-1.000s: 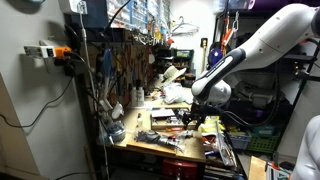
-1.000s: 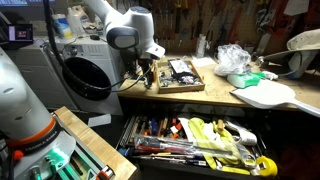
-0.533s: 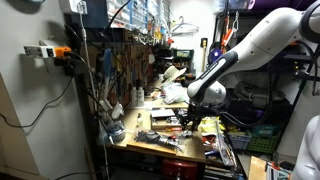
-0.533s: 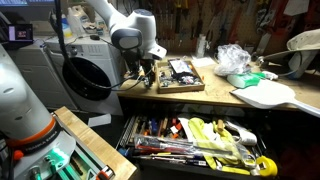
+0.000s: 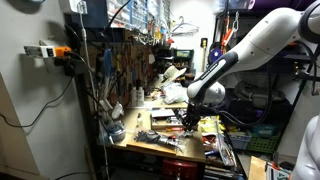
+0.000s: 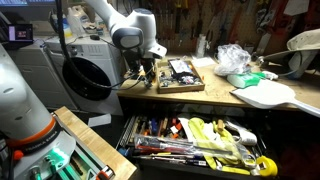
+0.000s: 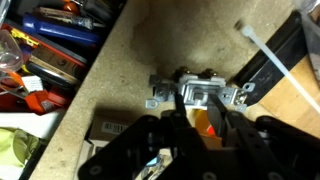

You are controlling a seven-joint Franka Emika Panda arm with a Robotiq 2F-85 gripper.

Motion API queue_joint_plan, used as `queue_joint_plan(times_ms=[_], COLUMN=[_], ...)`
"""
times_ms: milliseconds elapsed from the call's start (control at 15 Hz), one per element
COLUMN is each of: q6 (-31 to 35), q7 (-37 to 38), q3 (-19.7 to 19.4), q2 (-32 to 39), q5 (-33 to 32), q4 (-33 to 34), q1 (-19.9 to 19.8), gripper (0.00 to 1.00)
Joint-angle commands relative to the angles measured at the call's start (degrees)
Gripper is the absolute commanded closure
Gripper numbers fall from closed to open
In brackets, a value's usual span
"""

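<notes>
In the wrist view a small metal fitting (image 7: 198,86) with mounting ears lies on the wooden bench top (image 7: 120,50). My gripper (image 7: 197,102) comes in from the bottom edge, its two black fingers still closing around the fitting's middle block. An orange piece (image 7: 205,126) shows between the fingers below the fitting. In both exterior views the gripper (image 5: 187,122) (image 6: 148,72) points down onto the bench, beside a shallow wooden tray (image 6: 180,76) of parts.
A white cable tie (image 7: 265,45) and a black bar (image 7: 262,72) lie to the right of the fitting. An open drawer (image 6: 190,140) full of tools hangs below the bench edge. A crumpled plastic bag (image 6: 235,58) and a white board (image 6: 265,95) lie farther along.
The fingers are coming together around the metal fitting. The arm has sunk slightly toward the bench and otherwise stayed in place.
</notes>
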Motion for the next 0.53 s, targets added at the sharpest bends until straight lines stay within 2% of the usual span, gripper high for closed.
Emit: queue_joint_plan(times_ms=[0, 200, 333, 467], q6=[-1.0, -1.2, -1.3, -2.3], q7=[2.9, 4.4, 4.3, 0.5], q3=[0.5, 0.7, 1.0, 1.1], q2=[0.1, -0.5, -1.3, -2.1], q5=[-3.1, -5.0, -5.9, -5.4], q4=[0.4, 0.3, 0.3, 0.0], q1=[-0.4, -0.3, -0.2, -0.2], gripper=[0.92, 1.00, 0.98, 0.98])
